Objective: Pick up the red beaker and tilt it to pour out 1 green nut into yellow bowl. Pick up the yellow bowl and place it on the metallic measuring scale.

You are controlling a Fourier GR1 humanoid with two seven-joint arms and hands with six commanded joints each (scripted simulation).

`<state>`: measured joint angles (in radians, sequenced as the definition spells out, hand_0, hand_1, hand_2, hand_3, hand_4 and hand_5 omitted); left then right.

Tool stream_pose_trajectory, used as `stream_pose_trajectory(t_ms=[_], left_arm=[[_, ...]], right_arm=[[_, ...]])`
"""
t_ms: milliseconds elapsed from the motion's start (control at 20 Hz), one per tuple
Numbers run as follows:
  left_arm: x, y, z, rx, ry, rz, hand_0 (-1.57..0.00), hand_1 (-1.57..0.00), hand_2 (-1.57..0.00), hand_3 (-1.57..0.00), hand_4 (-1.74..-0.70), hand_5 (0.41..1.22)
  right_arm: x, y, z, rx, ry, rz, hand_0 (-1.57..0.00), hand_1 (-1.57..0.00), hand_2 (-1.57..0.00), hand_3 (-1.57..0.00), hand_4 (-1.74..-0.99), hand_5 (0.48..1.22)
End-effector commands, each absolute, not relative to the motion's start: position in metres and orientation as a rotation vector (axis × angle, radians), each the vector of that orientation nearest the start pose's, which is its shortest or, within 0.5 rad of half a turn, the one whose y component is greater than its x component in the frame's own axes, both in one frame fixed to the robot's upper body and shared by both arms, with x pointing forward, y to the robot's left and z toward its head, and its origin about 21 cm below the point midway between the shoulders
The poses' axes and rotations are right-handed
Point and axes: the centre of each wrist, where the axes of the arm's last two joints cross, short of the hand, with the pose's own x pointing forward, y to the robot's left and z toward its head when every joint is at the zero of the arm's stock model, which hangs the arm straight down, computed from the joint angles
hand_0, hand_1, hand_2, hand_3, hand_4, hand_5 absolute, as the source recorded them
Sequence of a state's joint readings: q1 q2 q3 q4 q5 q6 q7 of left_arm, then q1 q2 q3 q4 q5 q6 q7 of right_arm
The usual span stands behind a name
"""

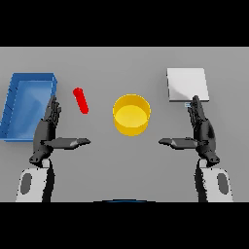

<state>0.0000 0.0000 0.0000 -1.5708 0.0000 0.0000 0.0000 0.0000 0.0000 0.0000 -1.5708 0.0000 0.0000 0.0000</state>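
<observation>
While both hands hang released over the table (121, 165), the blue bin (26, 104) sits far left, scale (187, 85) far right, bowl (131, 114) centre. Beaker (80, 100) lies left of the bowl, near the left hand (48, 131); right hand (202, 131) sits below the scale, fingers straight.

A yellow bowl (131, 114) sits at the table's (121, 165) centre, the red beaker (81, 100) at its ten o'clock and the metallic scale (187, 84) at two. A blue bin (14, 121) lies at nine. The left hand (48, 131) and right hand (202, 132) flank the bowl, fingers straight, thumbs pointing inward.
</observation>
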Motion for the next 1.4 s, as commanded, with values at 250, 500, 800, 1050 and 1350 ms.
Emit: stream_pose_trajectory(t_ms=[250, 500, 800, 1050, 1350], left_arm=[[0.251, 0.241, -0.001, 0.009, -1.572, 0.005, 0.00, 0.00, 0.00, 0.00, -1.15, 0.599], [0.228, 0.244, 0.013, 0.069, -1.584, -0.166, 0.00, 0.00, 0.00, 0.00, -1.16, 0.599], [0.230, 0.238, 0.008, 0.086, -1.556, -0.238, 0.00, 0.00, 0.00, 0.00, -1.16, 0.604], [0.267, 0.225, -0.008, 0.104, -1.534, -0.271, 0.00, 0.00, 0.00, 0.00, -1.22, 0.626], [0.300, 0.223, -0.016, 0.111, -1.544, -0.287, 0.00, 0.00, 0.00, 0.00, -1.26, 0.668]], right_arm=[[0.248, -0.222, -0.001, 0.000, -1.573, 0.004, 0.00, 0.00, 0.00, 0.00, -1.167, 0.599], [0.223, -0.217, 0.002, -0.273, -1.669, 0.281, 0.00, 0.00, 0.00, 0.00, -1.159, 0.590], [0.219, -0.213, 0.007, -0.226, -1.678, 0.249, 0.00, 0.00, 0.00, 0.00, -1.212, 0.607], [0.218, -0.215, 0.004, -0.215, -1.685, 0.272, 0.00, 0.00, 0.00, 0.00, -1.256, 0.631], [0.220, -0.221, 0.008, -0.212, -1.694, 0.264, 0.00, 0.00, 0.00, 0.00, -1.278, 0.634]])
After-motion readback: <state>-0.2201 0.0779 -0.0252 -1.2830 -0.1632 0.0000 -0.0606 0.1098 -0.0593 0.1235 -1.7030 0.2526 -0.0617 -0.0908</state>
